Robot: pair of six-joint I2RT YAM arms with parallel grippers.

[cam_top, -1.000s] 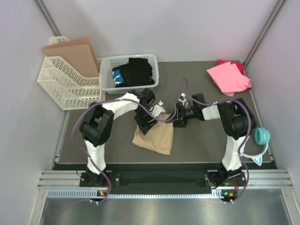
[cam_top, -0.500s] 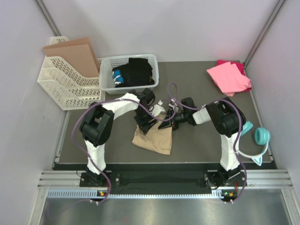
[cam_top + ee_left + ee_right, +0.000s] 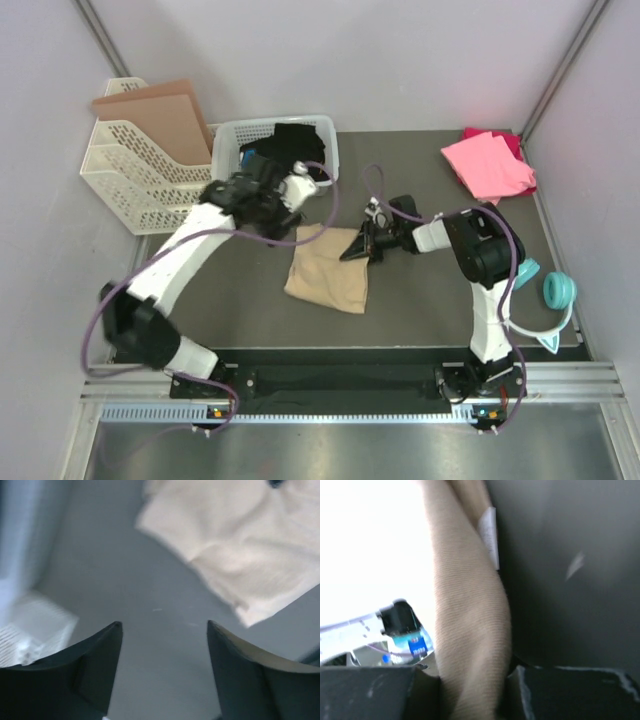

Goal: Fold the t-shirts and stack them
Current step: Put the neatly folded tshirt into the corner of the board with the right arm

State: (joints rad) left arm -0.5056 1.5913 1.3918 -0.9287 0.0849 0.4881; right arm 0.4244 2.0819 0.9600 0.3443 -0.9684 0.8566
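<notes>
1. The tan t-shirt point(image 3: 326, 272) lies folded to a compact block on the table point(image 3: 430, 300), near the centre and between the two arms. Its long axis appears to run roughly near to far, slightly skewed.

2. The right gripper point(image 3: 358, 245) is at the far right edge of that block. In the right wrist view a roll of tan cloth passes between its fingers point(image 3: 570, 695), so the gripper is judged clamped on the shirt edge.

3. The left gripper point(image 3: 283, 222) is just beyond the far left corner of the block, above bare table. In the left wrist view its fingers point(image 3: 90, 670) stand apart with nothing between them. The shirt lies ahead of them, not touching.

4. The pink t-shirt point(image 3: 488, 165) lies in the far right corner on top of the magenta t-shirt point(image 3: 512, 140), well apart from the tan block.

5. Controlling relation: the stack lies to the right and beyond the tan shirt, on the right arm's side. The right arm is nearer and already has the cloth, so a transfer to the stack most likely falls to it.

6. A basket point(image 3: 225, 140) of dark cloth stands at far left centre.
</notes>
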